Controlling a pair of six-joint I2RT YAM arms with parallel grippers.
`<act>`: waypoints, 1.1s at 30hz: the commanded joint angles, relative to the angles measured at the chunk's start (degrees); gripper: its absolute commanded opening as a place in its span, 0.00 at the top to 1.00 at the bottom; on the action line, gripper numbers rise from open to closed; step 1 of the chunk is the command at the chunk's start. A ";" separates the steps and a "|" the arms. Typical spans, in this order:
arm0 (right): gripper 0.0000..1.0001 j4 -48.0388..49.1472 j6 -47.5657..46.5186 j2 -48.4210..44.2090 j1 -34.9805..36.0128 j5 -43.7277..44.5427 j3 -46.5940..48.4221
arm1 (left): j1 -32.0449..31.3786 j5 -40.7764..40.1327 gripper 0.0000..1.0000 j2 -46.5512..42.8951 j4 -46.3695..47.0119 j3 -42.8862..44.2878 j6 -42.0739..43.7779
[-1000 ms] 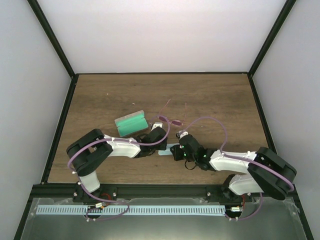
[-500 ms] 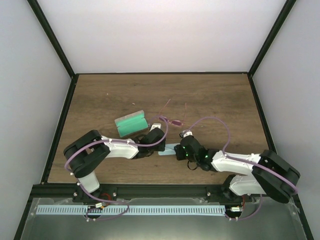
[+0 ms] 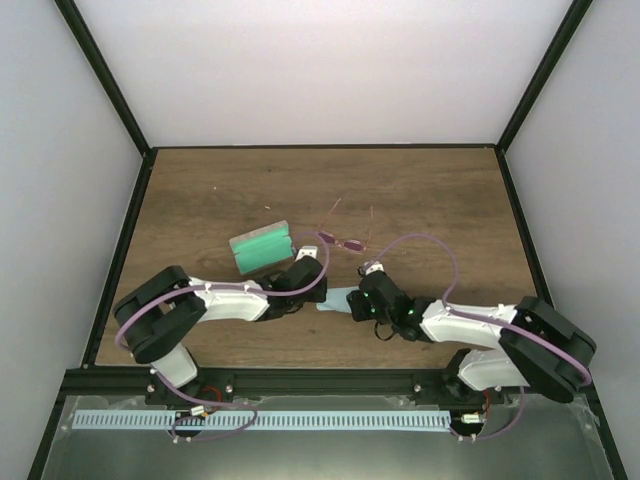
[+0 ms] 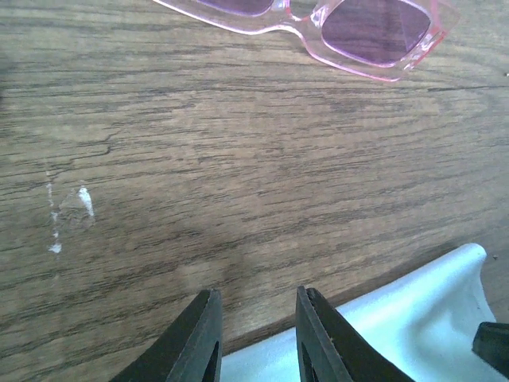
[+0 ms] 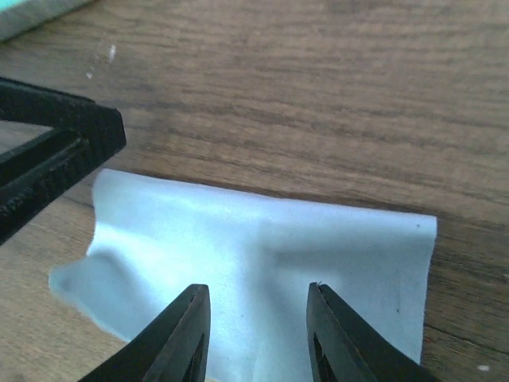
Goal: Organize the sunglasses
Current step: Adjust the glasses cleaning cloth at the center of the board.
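The sunglasses (image 3: 346, 240), with pink tinted lenses and thin arms, lie open on the wooden table beyond both grippers. Their lenses show at the top of the left wrist view (image 4: 362, 38). A light blue cloth (image 3: 334, 299) lies flat between the grippers. My left gripper (image 3: 312, 290) is open and empty, its fingertips (image 4: 203, 338) low at the cloth's edge (image 4: 406, 318). My right gripper (image 3: 354, 302) is open and empty, low over the cloth (image 5: 262, 239). The left gripper's black finger (image 5: 48, 159) shows beside the cloth's far corner.
The grey case with green lining (image 3: 262, 247) lies open left of the sunglasses, close behind my left wrist; its edge shows in the right wrist view (image 5: 32, 16). Black frame rails run along the table sides (image 3: 120, 250). Bare wood (image 3: 420, 190) lies beyond.
The left arm's elbow has dropped back and to the left, with its gripper staying by the cloth. The right gripper has edged slightly to the right over the cloth. The sunglasses and the case have not moved.
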 commanded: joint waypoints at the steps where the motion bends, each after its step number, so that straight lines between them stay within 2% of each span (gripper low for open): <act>1: 0.65 -2.38 0.39 -5.05 0.31 3.08 0.97 | 0.19 -0.29 0.72 -3.60 3.23 -2.81 0.39; 7: 0.64 -7.25 2.88 -9.12 0.31 5.99 -0.66 | -0.39 1.54 0.75 -5.63 4.72 -6.70 0.95; 12: 0.64 -8.18 4.55 -6.47 0.35 5.94 -1.45 | -4.62 0.44 0.75 -7.14 0.91 -8.95 -3.16; 19: 0.64 -7.50 5.42 -4.59 0.28 6.30 -2.32 | -10.25 -4.99 0.73 -7.27 -6.49 -4.82 -7.23; 29: 0.67 -6.55 4.99 -2.38 0.30 6.05 -1.79 | -10.68 -7.09 0.72 -0.47 -8.09 -1.24 -8.29; 33: 0.68 -6.51 4.86 -2.28 0.30 5.94 -1.74 | -10.83 -7.20 0.72 -0.50 -9.50 -1.02 -8.99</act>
